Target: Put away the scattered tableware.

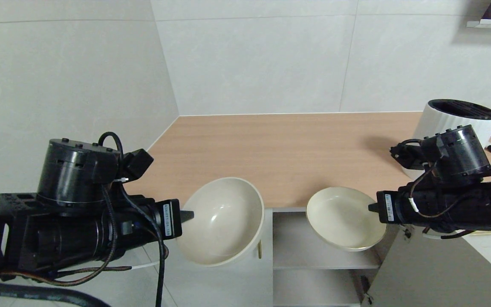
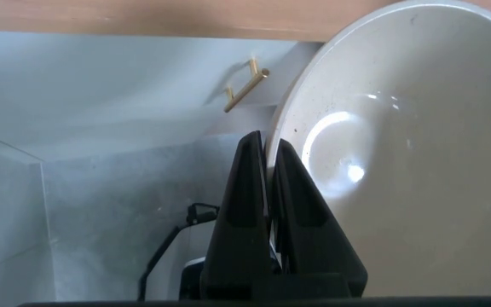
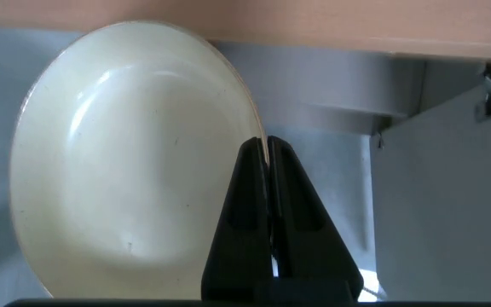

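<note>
The left gripper (image 1: 187,215) is held out in front of the wooden countertop (image 1: 279,149), its two black fingers pressed onto the rim of a large cream bowl (image 1: 224,221). The bowl is in the air, tipped on its side with the hollow facing the camera, just off the counter's front edge. Behind its lower edge is a short brass handle (image 1: 259,249) on a pale cabinet front. In the middle, below the counter, is an open cabinet with a grey shelf (image 1: 313,258). In front of it hangs a smaller, shallower cream bowl (image 1: 343,221), also tilted. The right gripper (image 1: 371,207) pinches this bowl's rim from the right. Farther right, the open cabinet door (image 1: 433,277) swings outward. A white cylindrical appliance (image 1: 443,121) with a black top stands on the counter.
</note>
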You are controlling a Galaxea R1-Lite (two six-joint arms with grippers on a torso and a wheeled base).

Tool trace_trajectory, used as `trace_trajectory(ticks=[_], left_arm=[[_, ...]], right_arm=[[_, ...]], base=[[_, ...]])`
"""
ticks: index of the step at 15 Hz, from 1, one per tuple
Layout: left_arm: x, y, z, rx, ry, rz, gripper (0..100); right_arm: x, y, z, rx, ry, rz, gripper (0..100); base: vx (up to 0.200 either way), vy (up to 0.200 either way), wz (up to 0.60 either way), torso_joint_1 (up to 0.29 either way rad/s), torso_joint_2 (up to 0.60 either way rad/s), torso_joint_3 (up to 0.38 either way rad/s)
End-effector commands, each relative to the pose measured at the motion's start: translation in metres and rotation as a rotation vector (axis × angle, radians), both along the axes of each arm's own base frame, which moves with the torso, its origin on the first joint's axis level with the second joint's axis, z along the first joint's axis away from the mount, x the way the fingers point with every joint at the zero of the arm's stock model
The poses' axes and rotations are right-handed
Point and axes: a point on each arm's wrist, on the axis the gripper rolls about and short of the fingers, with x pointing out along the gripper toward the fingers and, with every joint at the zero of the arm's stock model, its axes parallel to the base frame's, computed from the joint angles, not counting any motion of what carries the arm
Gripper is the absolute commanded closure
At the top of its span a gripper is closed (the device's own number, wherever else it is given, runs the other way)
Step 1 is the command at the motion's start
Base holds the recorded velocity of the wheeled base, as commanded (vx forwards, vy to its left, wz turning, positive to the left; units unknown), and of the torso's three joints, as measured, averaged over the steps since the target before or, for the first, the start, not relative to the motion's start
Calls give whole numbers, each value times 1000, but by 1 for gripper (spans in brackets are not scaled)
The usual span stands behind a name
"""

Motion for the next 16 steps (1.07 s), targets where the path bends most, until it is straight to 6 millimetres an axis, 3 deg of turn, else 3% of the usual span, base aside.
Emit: trace_trajectory(ticks=[1, 16], left_arm=[[1, 0, -1, 1, 5, 0, 100], [2, -1, -3, 5, 11, 0, 100]], right_arm=[[2, 1, -8, -11, 20, -3, 100], [4, 1, -12, -16, 26, -3, 100]], base=[[0, 0, 0, 0, 0, 0], [0, 0, 0, -177, 448, 270]])
